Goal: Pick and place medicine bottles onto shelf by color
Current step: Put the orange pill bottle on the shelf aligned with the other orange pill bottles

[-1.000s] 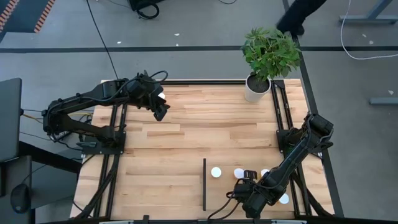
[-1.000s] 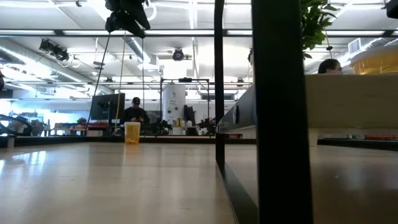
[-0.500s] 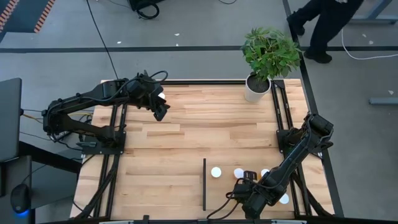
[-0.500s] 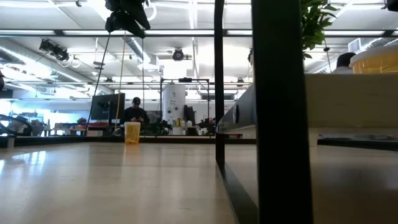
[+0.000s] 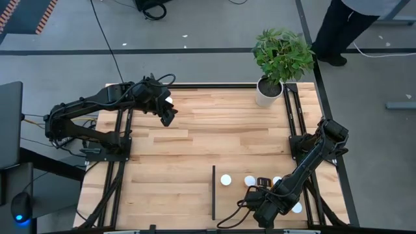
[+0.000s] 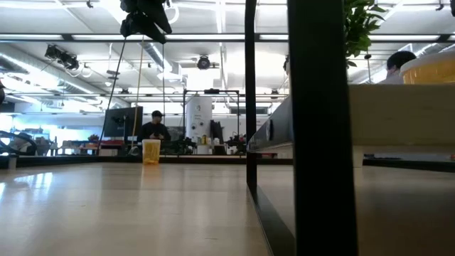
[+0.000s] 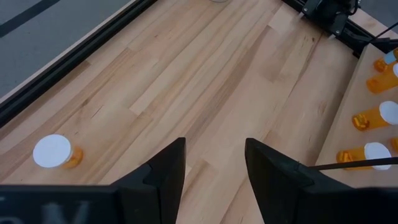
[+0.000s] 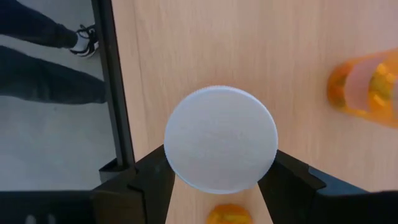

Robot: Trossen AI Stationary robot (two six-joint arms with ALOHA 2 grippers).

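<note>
1. Your right gripper (image 5: 259,182) sits low over the shelf (image 5: 270,195), its jaws closed around a white-capped bottle (image 8: 221,138).
2. Other bottles (image 5: 225,179) stand on the shelf beside the black strip (image 5: 213,192).
3. Your left gripper (image 5: 168,117) hangs over the table's (image 5: 195,143) far left part, jaws partly open and empty.
4. One orange bottle (image 7: 56,152) stands alone there.

Person (image 5: 351,26) cut off at top edge; bottle (image 8: 367,87) blurred.

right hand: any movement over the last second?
Barely, if at all. In the high view the right hand holds its place beside the black strip; its grip on the white-capped bottle looks unchanged.
</note>
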